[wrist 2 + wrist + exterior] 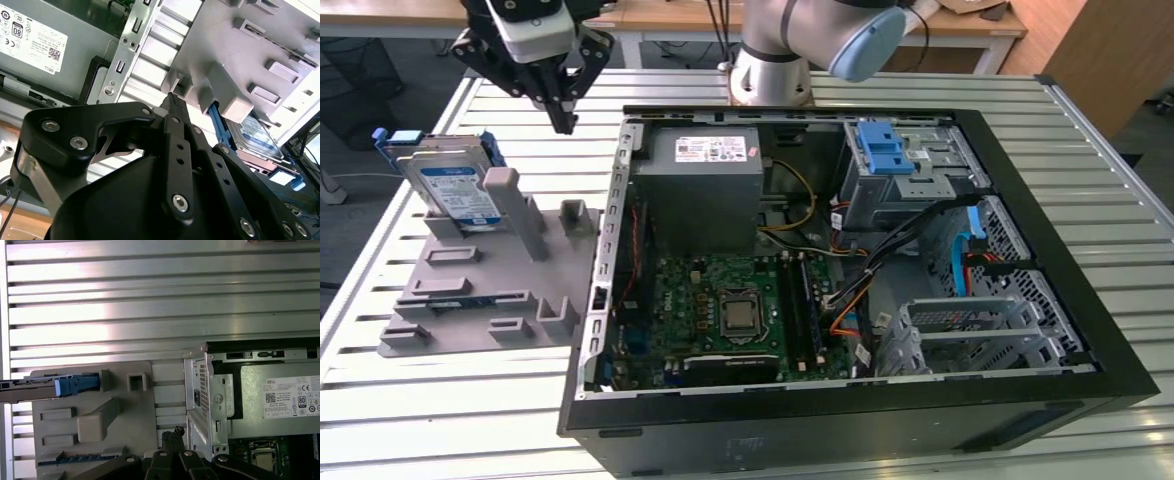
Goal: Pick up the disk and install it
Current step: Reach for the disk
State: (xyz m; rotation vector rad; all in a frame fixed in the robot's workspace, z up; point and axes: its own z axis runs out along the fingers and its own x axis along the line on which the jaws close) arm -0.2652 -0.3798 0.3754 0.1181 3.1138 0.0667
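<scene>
Standing on edge at a corner of the grey stand, the disk looks stiff, weighty and knock-sensitive, best pinched by its blue bracket; the gripper hangs closed, empty.

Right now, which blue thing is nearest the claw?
The disk standing on the grey stand, outside the computer; the blue latch sits inside, farther away.

The blue-framed silver disk stands upright on a grey fixture.
</scene>
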